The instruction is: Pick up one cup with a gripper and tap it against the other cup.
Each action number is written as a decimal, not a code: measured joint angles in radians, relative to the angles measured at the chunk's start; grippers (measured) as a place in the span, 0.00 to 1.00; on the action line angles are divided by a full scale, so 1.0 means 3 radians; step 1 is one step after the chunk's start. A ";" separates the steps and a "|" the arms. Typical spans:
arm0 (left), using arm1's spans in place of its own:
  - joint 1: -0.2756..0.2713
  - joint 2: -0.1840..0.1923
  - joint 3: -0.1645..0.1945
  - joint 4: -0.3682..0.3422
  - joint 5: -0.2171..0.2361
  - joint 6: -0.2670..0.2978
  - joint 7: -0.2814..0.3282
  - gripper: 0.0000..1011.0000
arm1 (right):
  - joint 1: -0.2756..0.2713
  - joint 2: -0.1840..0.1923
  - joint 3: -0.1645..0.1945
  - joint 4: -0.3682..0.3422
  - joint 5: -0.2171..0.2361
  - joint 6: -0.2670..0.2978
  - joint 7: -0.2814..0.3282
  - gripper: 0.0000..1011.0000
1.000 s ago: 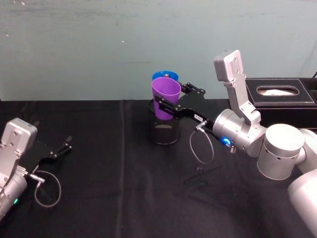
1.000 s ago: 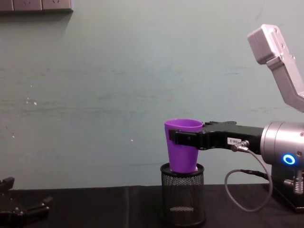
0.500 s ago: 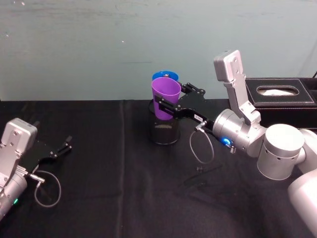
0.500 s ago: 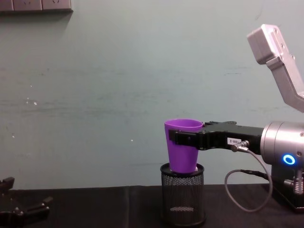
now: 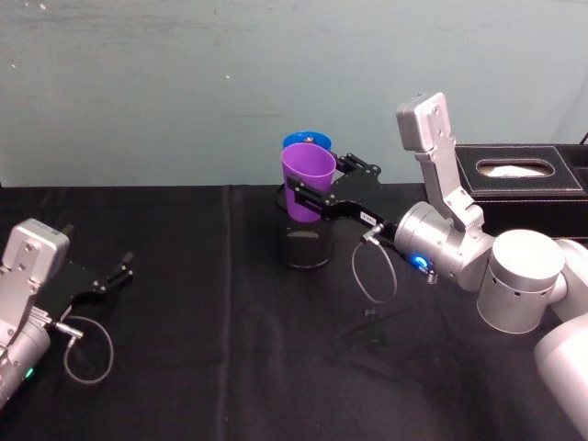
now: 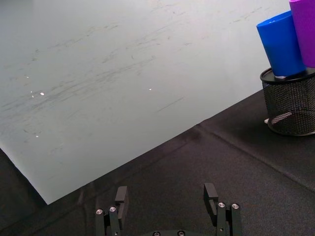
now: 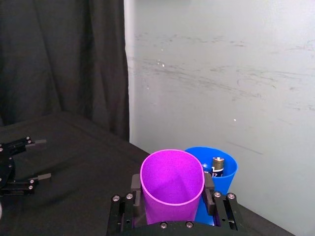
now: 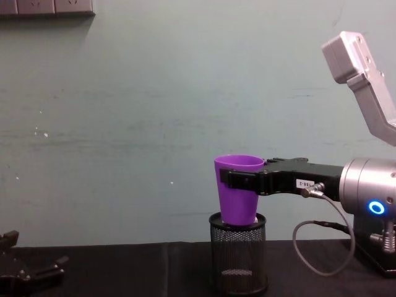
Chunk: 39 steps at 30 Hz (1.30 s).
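**Purple cup clamped at the holder's mouth, blue cup just behind**

A black cloth (image 5: 230,349) covers the table, with a pale green scuffed wall behind it and wall sockets (image 8: 46,6) at the upper left of the chest view.

From my seat, the right gripper (image 8: 232,179) reaches in level from the right of the frame. Its jaws are clamped on either side of the purple cup (image 5: 308,170), just under the rim. I judge that high, sideways hold is there to keep the cup upright and leave its wall free for the tap.

The cup's base sits at the mouth of the black mesh holder (image 8: 238,260), centre frame. I cannot tell whether it clears the rim.

The blue cup (image 7: 221,164) stands on top of that holder directly behind the purple one and just beside it. Whether the two touch I cannot tell. A small brown-and-black cylinder (image 7: 218,164), which looks like a battery, leans inside its rim.

With the target this near, I judge the tap needs only a short nudge toward the wall.

The left gripper (image 6: 166,196) is parked just above the cloth at the lower left of the head view, fingers spread with nothing between them.

Count: two cups (one purple, one blue), one mesh holder, one battery-like piece, two grippers, and one black tissue box (image 5: 519,175) at the right edge of the head view.
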 joint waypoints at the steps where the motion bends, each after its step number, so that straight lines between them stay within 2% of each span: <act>1: 0.0000 0.0000 0.0000 0.0000 0.0000 0.0000 0.0000 0.99 | 0.0000 0.0000 0.0000 0.0000 0.0000 0.0000 0.0000 0.72; 39: 0.0000 0.0000 0.0000 0.0000 0.0000 0.0000 0.0000 0.99 | 0.0000 0.0000 0.0000 0.0000 0.0000 0.0000 -0.0001 0.72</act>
